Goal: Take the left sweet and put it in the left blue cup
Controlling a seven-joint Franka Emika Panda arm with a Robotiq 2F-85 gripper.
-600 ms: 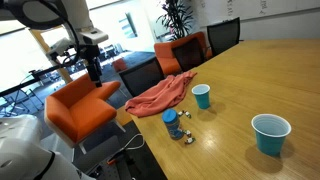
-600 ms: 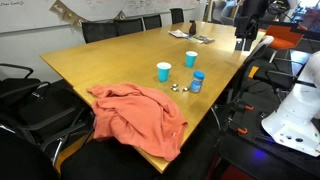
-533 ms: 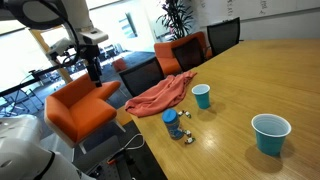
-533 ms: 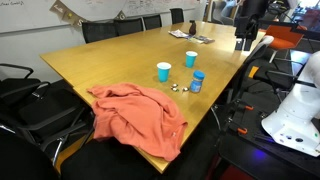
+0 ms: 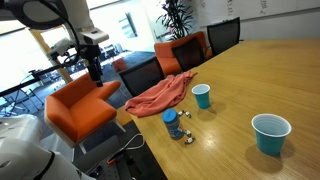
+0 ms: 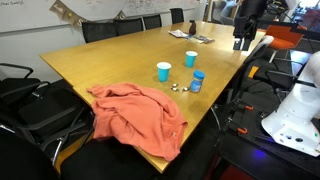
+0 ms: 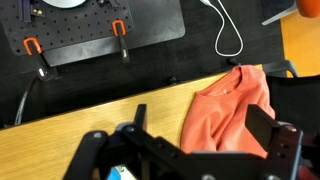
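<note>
A few small sweets [image 6: 173, 87] [image 6: 183, 89] lie on the wooden table [image 6: 110, 55] in front of two blue cups [image 6: 164, 71] [image 6: 191, 59]. They also show in an exterior view [image 5: 186, 116] [image 5: 186, 137], next to a blue cup [image 5: 201, 95] and a nearer blue cup [image 5: 270, 133]. My gripper [image 5: 95, 70] hangs high beyond the table's edge, far from the sweets, and shows in both exterior views [image 6: 240, 40]. In the wrist view the gripper [image 7: 205, 130] is open and empty, above the table edge and an orange cloth.
An orange cloth [image 6: 135, 115] [image 5: 158, 95] [image 7: 235, 100] lies at a table corner. A small blue-lidded jar [image 6: 197, 81] [image 5: 171, 122] stands by the sweets. Orange chairs [image 5: 80, 108] and black chairs [image 5: 222, 35] ring the table. A black pegboard [image 7: 90, 30] is clamped on my stand, and a white cable [image 7: 228, 35] lies on the floor.
</note>
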